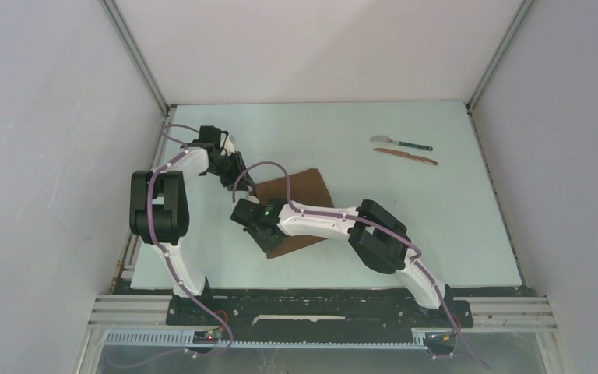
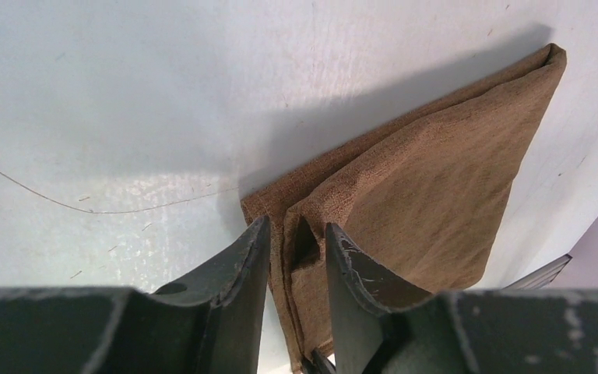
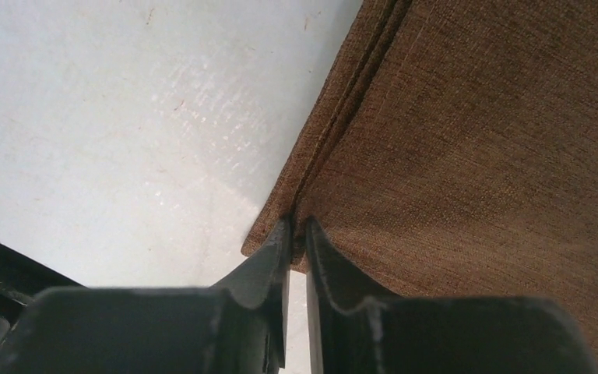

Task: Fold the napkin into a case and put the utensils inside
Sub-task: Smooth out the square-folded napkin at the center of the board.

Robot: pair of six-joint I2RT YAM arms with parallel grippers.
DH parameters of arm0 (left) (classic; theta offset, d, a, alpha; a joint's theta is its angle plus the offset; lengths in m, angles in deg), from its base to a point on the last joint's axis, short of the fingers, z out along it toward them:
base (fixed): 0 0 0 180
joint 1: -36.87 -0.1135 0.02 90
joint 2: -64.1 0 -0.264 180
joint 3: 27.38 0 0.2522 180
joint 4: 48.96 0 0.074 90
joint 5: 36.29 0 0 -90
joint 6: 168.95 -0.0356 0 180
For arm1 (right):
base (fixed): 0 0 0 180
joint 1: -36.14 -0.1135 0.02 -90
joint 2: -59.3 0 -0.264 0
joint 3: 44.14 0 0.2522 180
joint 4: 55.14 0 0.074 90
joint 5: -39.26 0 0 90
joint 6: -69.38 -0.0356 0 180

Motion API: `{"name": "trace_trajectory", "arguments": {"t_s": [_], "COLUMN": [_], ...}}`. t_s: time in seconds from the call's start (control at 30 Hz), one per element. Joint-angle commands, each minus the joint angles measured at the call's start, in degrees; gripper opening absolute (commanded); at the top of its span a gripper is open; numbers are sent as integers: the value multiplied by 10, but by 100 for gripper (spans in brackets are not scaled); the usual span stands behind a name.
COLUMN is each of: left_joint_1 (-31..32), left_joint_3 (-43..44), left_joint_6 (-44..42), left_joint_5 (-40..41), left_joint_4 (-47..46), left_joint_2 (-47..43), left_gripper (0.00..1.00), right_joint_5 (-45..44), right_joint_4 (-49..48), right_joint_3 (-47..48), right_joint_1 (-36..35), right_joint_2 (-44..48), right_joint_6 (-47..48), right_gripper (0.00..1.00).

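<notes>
The dark-brown napkin [image 1: 302,196] lies folded in layers in the middle of the table. My left gripper [image 1: 243,178] is at its far left corner. In the left wrist view this gripper [image 2: 296,234] is partly open around a puckered fold of the napkin [image 2: 436,179], whose far part is raised over its shadow. My right gripper [image 1: 261,234] is at the near left corner. In the right wrist view it [image 3: 298,226] is shut on the layered edge of the napkin [image 3: 475,156]. The two utensils lie far right: a teal-handled piece [image 1: 402,143] and a reddish-brown knife [image 1: 405,156].
White walls with metal corner posts enclose the pale table [image 1: 405,234]. A thin stray thread [image 2: 86,206] lies on the surface left of the napkin. The black base rail [image 1: 311,308] runs along the near edge.
</notes>
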Motion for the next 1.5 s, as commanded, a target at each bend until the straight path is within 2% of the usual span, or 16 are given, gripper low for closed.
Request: {"name": "trace_trajectory", "arguments": {"t_s": [0.0,0.23,0.7,0.8,0.97,1.23,1.33,1.47], "left_joint_1": [-5,-5,-5,-5,-4,3,3,3], "left_joint_3": [3,1,-2,-1,1,4,-1,-12], "left_joint_6": [7,11,13,13,12,5,1,-10], "left_joint_5": [-19,-21,-23,-23,-25,-23,-17,7], "left_joint_4": [-18,-21,-25,-25,-26,-17,-12,-8], "left_joint_2": [-25,-24,-19,-12,-6,6,-7,-41], "left_gripper": [37,43,58,56,41,32,33,42], "right_joint_5": [-26,-27,25,36,43,47,47,54], "right_joint_4": [4,-6,-41,-52,-60,-72,-77,-85], "right_joint_3": [5,3,-49,-59,-74,-91,-97,-106], "right_joint_1": [-4,-3,4,4,9,14,17,22], "right_joint_2": [-12,32,89,93,101,117,125,134], "right_joint_6": [6,6,4,3,-2,-7,-9,-12], "right_gripper": [13,0,0,0,0,0,0,0]}}
